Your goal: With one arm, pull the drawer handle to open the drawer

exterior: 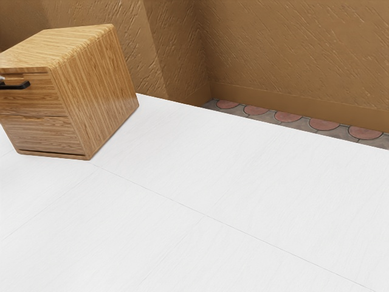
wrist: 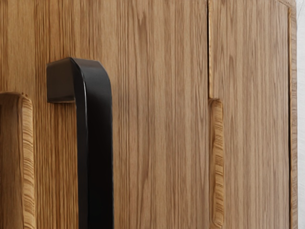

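Hovering close on the black handle (wrist: pixel 94 152) of the cabinet's (exterior: pixel 91 85) top drawer (wrist: pixel 157 119), squared up so the pull runs straight, I guess. Drawer looks closed. Honestly can't tell my grip state.

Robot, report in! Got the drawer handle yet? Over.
Black bar handle close ahead of wrist camera. Light wooden drawer looks shut. Nothing blocking.

The hand is held close before the light oak drawer front (wrist: pixel 157 119) and faces it squarely. It is rolled so that the black bar handle (wrist: pixel 95 152) runs lengthwise just ahead of it, the handle's bent end directly in front.
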Controlling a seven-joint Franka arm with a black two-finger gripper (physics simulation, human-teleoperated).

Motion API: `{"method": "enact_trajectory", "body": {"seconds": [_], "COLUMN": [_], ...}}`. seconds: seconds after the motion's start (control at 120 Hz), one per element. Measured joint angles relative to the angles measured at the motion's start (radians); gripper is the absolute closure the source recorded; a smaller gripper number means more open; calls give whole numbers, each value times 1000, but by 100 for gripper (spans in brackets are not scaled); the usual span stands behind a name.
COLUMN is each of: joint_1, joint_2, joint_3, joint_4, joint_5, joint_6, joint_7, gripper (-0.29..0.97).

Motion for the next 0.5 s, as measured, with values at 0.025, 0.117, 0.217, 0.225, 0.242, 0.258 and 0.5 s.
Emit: {"method": "enact_trajectory", "body": {"seconds": [0.025,0.117,0.217,0.225,0.242,0.258,0.5], "joint_1": [3,15,20,21,21,21,27], "joint_2": [3,21,44,45,46,48,49], "joint_3": [2,26,65,67,69,70,73], "joint_4": [-2,-17,-23,-23,-23,-24,-24], "joint_5": [-9,-50,-106,-109,-114,-119,-173], "joint_6": [-1,-4,-5,-5,-5,-5,-4], "joint_7": [-1,-6,-10,-10,-10,-11,-20], "gripper": [2,2,1,1,1,1,1]}}
